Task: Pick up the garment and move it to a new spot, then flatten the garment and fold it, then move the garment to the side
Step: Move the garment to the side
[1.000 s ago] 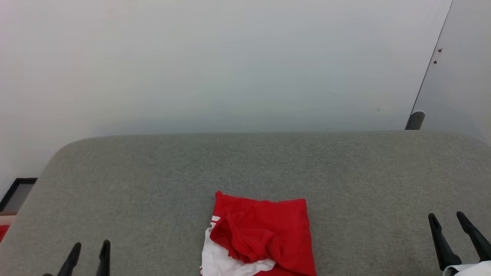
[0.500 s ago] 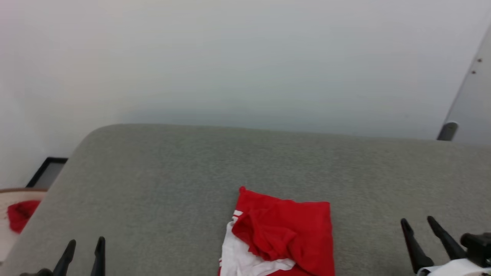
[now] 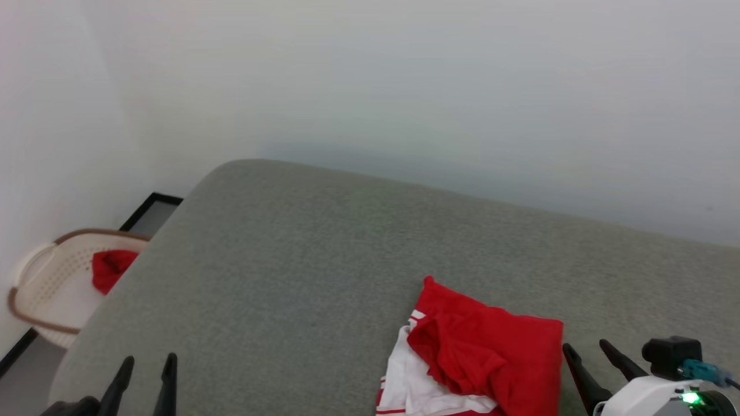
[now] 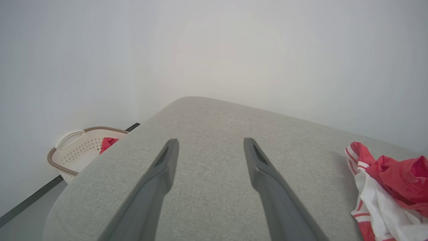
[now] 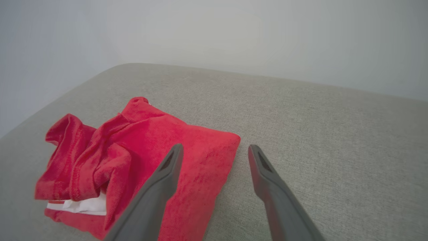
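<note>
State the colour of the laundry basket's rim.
Brown, around a cream basket; the left wrist view shows it best.

Garment (image 3: pixel 491 352) on cushion (image 3: pixel 300 254), basket (image 3: pixel 49 274) left

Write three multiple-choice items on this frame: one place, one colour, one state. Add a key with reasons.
1. Where does the white basket stand relative to the grey cushion?
A. On top of it
B. Beside its left end, by the wall
C. Behind its right end

2. Which colours show on the garment?
A. Red and white
B. Blue and yellow
C. All black

3. How is the right gripper?
A. Shut on the garment
B. Shut on the basket's rim
C. Open, holding nothing

Key:
1 B: the head view shows it off the cushion's left end, against the wall.
2 A: red cloth lies over white panels with striped trim.
3 C: its fingers stand apart with nothing gripped between them.
</note>
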Motion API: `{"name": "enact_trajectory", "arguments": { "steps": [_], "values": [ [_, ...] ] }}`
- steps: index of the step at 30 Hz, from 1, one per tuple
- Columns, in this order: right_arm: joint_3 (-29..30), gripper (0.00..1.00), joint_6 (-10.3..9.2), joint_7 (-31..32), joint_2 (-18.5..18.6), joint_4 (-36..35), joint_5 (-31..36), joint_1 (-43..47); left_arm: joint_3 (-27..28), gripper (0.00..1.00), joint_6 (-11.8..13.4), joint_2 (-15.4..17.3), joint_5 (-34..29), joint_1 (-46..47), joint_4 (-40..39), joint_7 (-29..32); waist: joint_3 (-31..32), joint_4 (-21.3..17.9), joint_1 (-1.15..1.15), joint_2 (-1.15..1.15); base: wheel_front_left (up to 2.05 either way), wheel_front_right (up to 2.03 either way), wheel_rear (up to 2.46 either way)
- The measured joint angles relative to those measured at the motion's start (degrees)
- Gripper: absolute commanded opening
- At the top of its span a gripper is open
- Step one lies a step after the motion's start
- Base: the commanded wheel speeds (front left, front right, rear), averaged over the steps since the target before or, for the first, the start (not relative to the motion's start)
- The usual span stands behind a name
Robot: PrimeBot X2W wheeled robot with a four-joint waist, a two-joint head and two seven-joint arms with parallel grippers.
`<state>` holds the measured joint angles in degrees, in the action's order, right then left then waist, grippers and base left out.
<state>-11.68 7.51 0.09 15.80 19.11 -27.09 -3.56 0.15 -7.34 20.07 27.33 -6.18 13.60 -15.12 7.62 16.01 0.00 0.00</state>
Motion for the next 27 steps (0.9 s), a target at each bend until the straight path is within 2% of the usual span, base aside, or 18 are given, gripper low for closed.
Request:
{"name": "enact_trajectory", "arguments": {
  "steps": [6, 12, 21, 27],
  "values": [
    [-0.52, 1.00, 0.00, 8.18, 0.04, 1.53, 0.27, -2.00, -0.90, 1.00, -0.01, -0.02, 0.38, 0.75, 0.71, 0.00, -1.43, 2.74, 0.00, 0.00, 0.00, 0.00, 0.00],
    [0.40, 1.00, 0.00, 13.41, 0.27, 2.99, 1.45, -3.06, -2.12, 1.00, -0.01, -0.57, 0.78, 1.42, 1.68, 0.00, -3.15, 3.64, 0.00, 0.00, 0.00, 0.00, 0.00],
    [1.30, 1.00, 0.00, 22.62, -1.54, 4.79, 0.98, -3.07, -3.26, 1.00, -0.01, -0.75, 1.45, 2.35, 2.44, 0.00, -4.83, 4.37, 0.00, 0.00, 0.00, 0.00, 0.00],
    [2.52, 1.00, 0.00, 26.01, -2.66, 6.77, 2.40, -4.42, -3.78, 1.00, -0.01, -0.73, 1.90, 2.87, 2.75, 0.00, -5.94, 4.61, 0.00, 0.00, 0.00, 0.00, 0.00]
  ]
}}
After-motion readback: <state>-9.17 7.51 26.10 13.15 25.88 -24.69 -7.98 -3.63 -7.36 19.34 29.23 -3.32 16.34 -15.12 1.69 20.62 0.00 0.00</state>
